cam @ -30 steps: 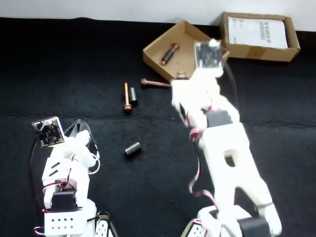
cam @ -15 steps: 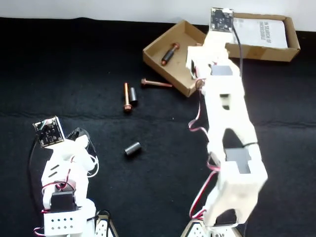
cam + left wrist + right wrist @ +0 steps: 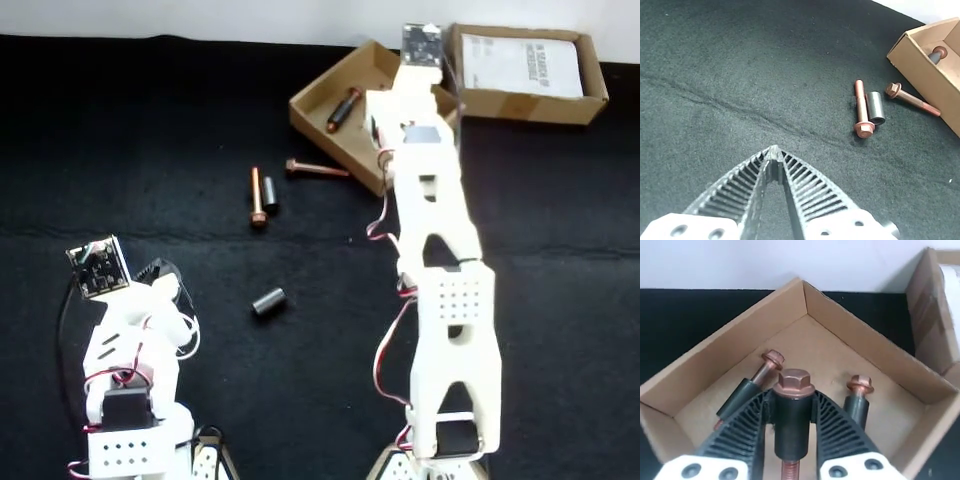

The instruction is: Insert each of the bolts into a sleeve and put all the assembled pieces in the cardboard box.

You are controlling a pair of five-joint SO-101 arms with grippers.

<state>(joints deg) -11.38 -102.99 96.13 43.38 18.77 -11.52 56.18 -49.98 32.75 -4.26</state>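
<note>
The right gripper [image 3: 791, 399] was clamped on an assembled piece [image 3: 790, 426], a copper bolt through a dark sleeve, its hex head clear of the fingertips. It hung just over the open cardboard box [image 3: 855, 325]. Two finished pieces lay on the box floor, one [image 3: 742, 392] to one side of the held piece and another [image 3: 857, 402] to the other.

The step in hand looked like the drop-off of a third assembly. By my reckoning the next move called for a short descent into the box and a parting of the jaws. The bolt would have to stay in its sleeve, and the piece land between its two neighbours rather than on the wall.

There was work left on the tabletop [image 3: 120, 130]. In the high view a bolt [image 3: 257, 196] and a sleeve [image 3: 270, 193] lay side by side. A second bolt [image 3: 317, 169] lay just beside the box's outer wall, and a lone sleeve [image 3: 268, 300] sat well apart from them, nearer the left arm. The left gripper [image 3: 774, 151] was closed on nothing, fingers together, low over the cloth.

The tabletop was covered in black felt-like cloth with a long crease. A white wall stood behind, and a second carton [image 3: 590, 100] holding a printed sheet sat beside the box.
</note>
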